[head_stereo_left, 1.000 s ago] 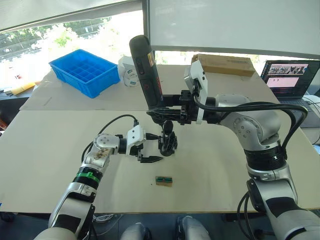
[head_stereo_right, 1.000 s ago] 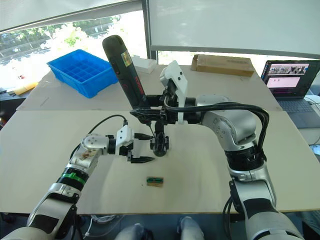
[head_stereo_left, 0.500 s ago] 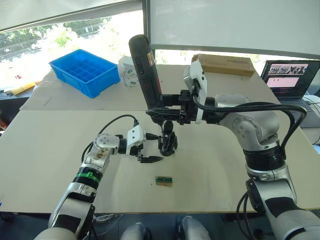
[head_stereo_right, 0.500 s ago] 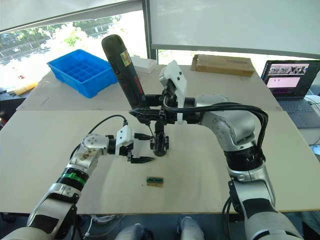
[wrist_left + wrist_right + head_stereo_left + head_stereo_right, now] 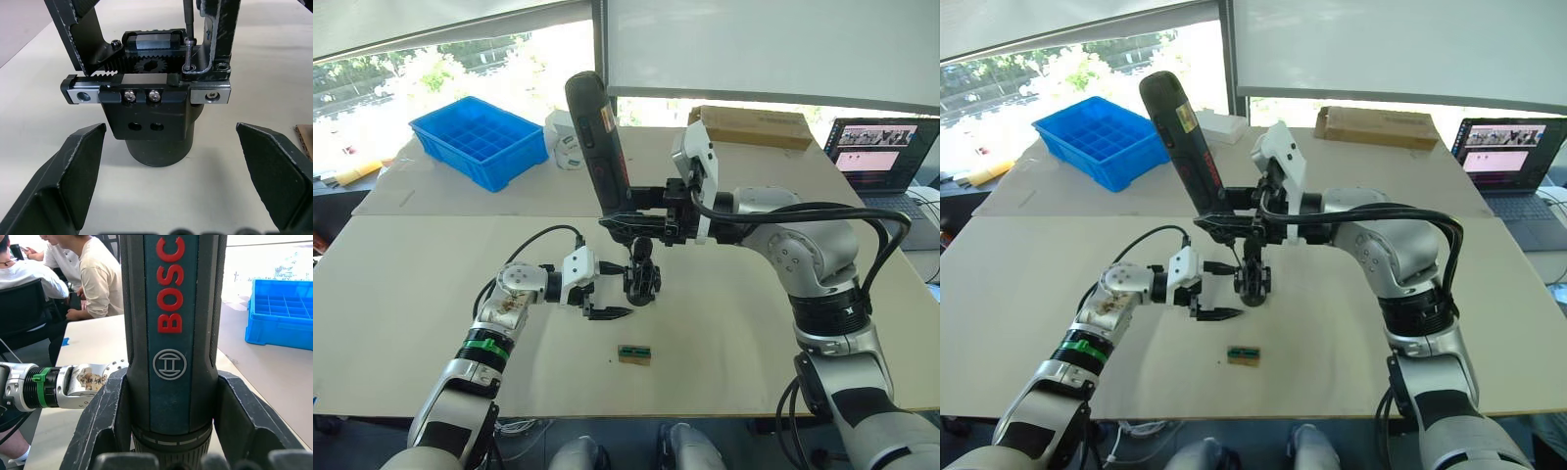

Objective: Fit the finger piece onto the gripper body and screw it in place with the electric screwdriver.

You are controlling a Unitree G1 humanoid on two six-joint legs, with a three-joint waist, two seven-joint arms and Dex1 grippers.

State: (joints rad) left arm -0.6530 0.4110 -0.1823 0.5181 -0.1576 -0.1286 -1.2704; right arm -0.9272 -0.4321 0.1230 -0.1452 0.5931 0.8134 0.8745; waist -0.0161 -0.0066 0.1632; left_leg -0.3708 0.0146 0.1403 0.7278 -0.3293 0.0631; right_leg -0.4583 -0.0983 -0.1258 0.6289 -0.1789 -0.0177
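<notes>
Right jaws clamped low on electric screwdriver (image 5: 597,137), bit down on gripper body (image 5: 642,282) mid-desk; left jaws apart beside it. Screwdriver long, top-heavy, hard; body small, rigid, tippy: brace squat base

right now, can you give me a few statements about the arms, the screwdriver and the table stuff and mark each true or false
1. The right gripper is shut on the electric screwdriver. True.
2. The left gripper holds the gripper body. False: its fingers are open, beside the body, not touching it.
3. The screwdriver lies flat on the table. False: it is held up, bit down over the body.
4. A blue bin sits at the far left. True.
5. A laptop sits at the far right. True.
</notes>
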